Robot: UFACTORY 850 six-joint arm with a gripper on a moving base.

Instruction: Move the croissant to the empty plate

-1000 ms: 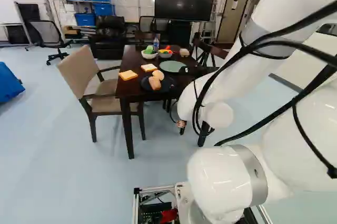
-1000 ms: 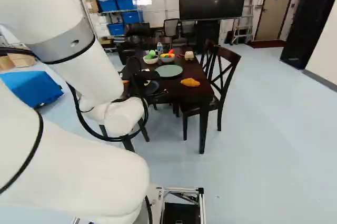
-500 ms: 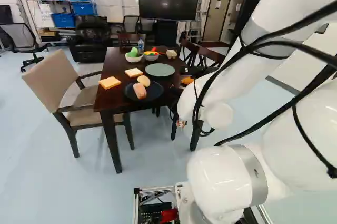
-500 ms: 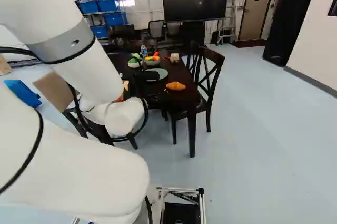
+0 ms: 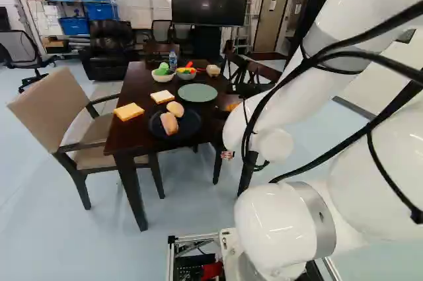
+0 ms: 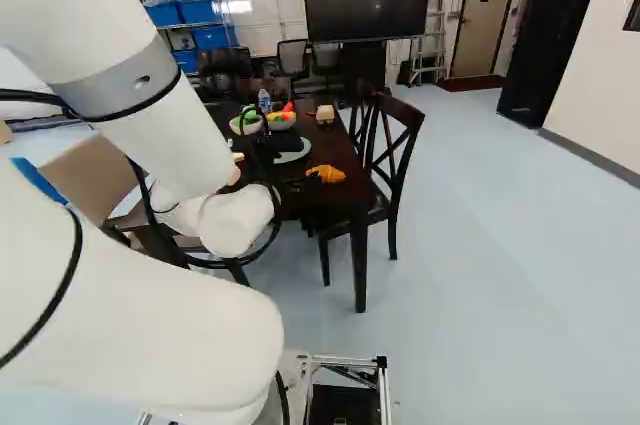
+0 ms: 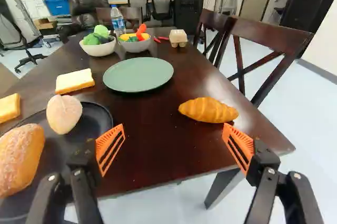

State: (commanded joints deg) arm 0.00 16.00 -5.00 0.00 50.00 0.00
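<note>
We judge the step in hand to be the approach to the croissant [image 7: 208, 110], which lies near the corner where the near edge of the table [image 7: 158, 147] meets the edge beside the dark wooden chair [image 7: 287, 39]. The gripper [image 7: 174, 129] stands at the near edge, its jaws wide apart with nothing held between the orange pads [image 7: 107, 138]; the croissant is ahead of it, nearer the chair-side finger. Its long axis runs roughly along the line on which the fingers would meet.

For a sound grasp, we should shift towards the chair side, turn the wrist by about a quarter and pitch the fingers down, so that the pads straddle the thick waist rather than the tapered ends. We should descend until the pads reach below its widest part, stopping short of the surface, and close gently; a toy-like crust may be stiff and slip, a soft one may dent. Closing lengthwise could roll or push it towards the nearby corner.

We should then lift it above the rim of the green plate [image 7: 138, 75], which lies bare farther in from the near edge, keep short of the bowls [image 7: 99, 48] beyond, and release low over its middle. The dark plate [image 7: 97, 121], bearing bread, is not our target.
</note>
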